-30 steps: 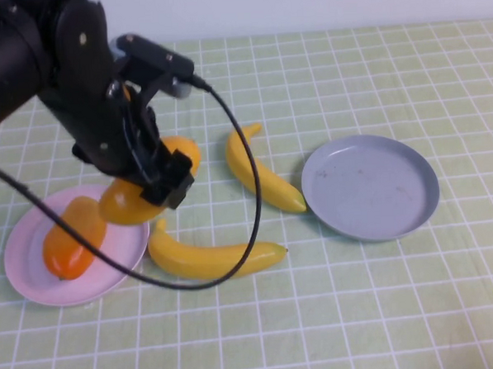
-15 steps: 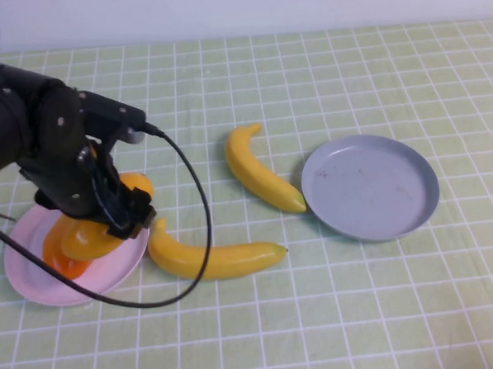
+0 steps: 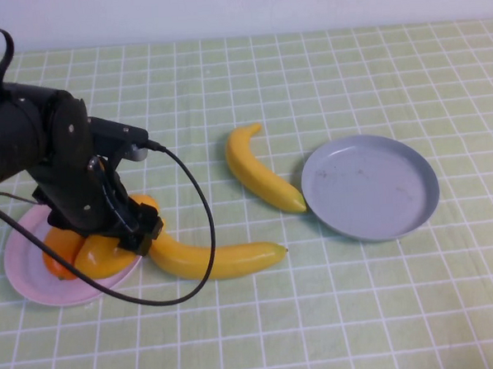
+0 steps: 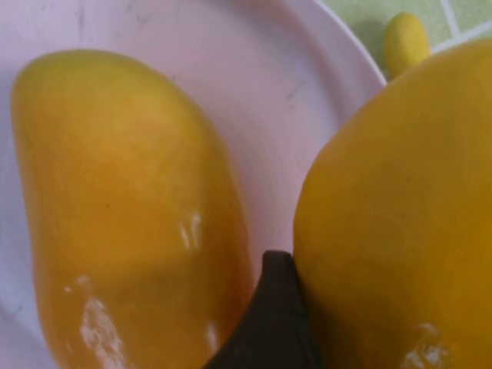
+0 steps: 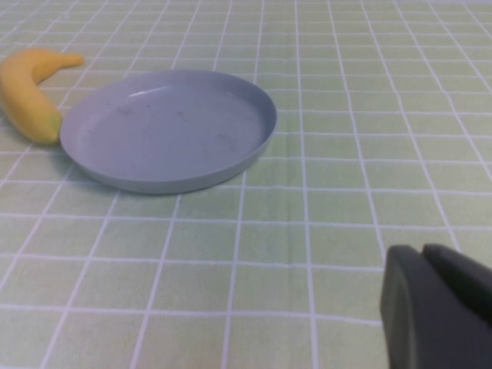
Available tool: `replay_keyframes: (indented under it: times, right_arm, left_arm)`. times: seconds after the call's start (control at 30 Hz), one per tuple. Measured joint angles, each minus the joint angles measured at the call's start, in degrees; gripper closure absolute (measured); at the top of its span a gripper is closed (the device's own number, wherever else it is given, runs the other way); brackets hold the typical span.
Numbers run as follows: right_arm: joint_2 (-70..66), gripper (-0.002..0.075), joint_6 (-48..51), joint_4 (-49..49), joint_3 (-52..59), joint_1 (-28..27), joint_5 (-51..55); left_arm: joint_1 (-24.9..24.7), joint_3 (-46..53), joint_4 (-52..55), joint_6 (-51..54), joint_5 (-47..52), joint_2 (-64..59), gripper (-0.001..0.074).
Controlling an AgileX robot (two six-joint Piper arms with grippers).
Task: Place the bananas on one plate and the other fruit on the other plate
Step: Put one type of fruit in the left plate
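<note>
Left gripper (image 3: 121, 236) hung low over the round pale pink plate (image 3: 20, 275), its fingers pinching the second plump yellow-orange mango-like fruit (image 3: 105, 254) beside the redder one (image 3: 58, 246) lying there. A clean release seemed to need the fruit resting fully inside the rim, clear of the nearer long curved yellow banana (image 3: 217, 259). The other banana (image 3: 258, 171) touched the empty grey-blue plate (image 3: 371, 186). Right gripper (image 5: 438, 315) sat parked, fingers together.

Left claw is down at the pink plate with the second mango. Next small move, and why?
Probably open the left claw and release: the plump yellow-orange mango it grips sits low over the pale pink plate, beside the redder mango. Then lift clear. The right claw idles near the grey-blue plate.
</note>
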State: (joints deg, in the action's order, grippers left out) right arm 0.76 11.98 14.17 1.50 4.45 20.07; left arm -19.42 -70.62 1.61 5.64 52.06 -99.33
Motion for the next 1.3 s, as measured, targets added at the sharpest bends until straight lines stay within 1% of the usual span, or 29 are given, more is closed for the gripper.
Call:
replay_keyframes:
  times: [0.43, 0.53, 0.7, 0.93, 1.17, 1.3]
  right_arm:
    - [0.00, 0.0743, 0.00, 0.00, 0.00, 0.00, 0.00]
    - [0.00, 0.0743, 0.00, 0.00, 0.00, 0.00, 0.00]
    - [0.00, 0.0743, 0.00, 0.00, 0.00, 0.00, 0.00]
    - [0.00, 0.0743, 0.00, 0.00, 0.00, 0.00, 0.00]
    - [0.00, 0.0743, 0.00, 0.00, 0.00, 0.00, 0.00]
    - [0.00, 0.0743, 0.00, 0.00, 0.00, 0.00, 0.00]
  left_arm:
    - [-0.08, 0.00, 2.08, 0.47, -0.49, -0.54, 0.0190]
    - [-0.08, 0.00, 2.16, -1.14, -0.49, -0.54, 0.0189]
    - [-0.08, 0.00, 5.55, -5.21, -0.27, -0.54, 0.0176]
    - [-0.08, 0.00, 6.74, -6.32, 0.56, -0.54, 0.0171]
    - [-0.08, 0.00, 6.74, -6.41, 0.94, -0.54, 0.0113]
    - [-0.08, 0.00, 7.38, -6.55, 1.13, -0.54, 0.0103]
